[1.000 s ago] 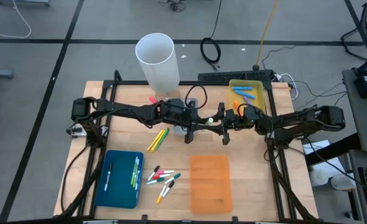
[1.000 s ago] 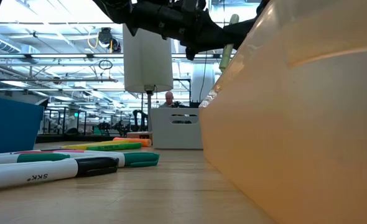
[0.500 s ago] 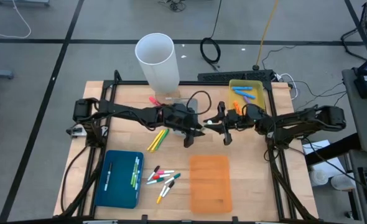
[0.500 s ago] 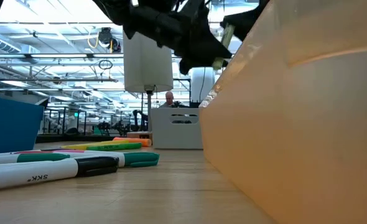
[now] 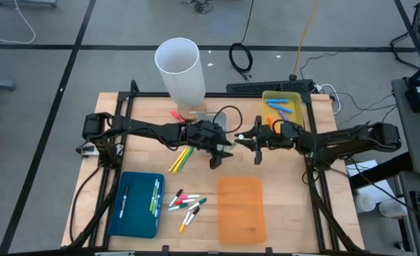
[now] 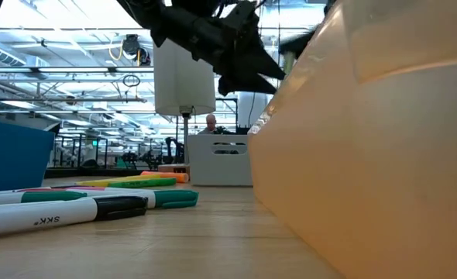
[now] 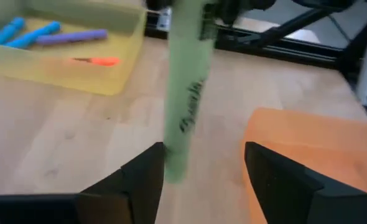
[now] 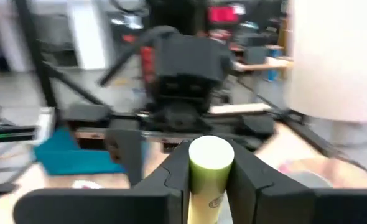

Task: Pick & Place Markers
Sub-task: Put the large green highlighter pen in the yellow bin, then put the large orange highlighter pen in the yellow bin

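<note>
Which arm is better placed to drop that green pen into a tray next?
Probably the right. The right gripper is shut on the green marker, the left gripper stands open around it, and the yellow tray lies on the right arm's side.

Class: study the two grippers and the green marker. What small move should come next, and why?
Probably the right gripper should draw the marker back, clear of the left gripper. The right one is shut on the marker, while the left's fingers stand open at its free end, so the handover looks done.
</note>
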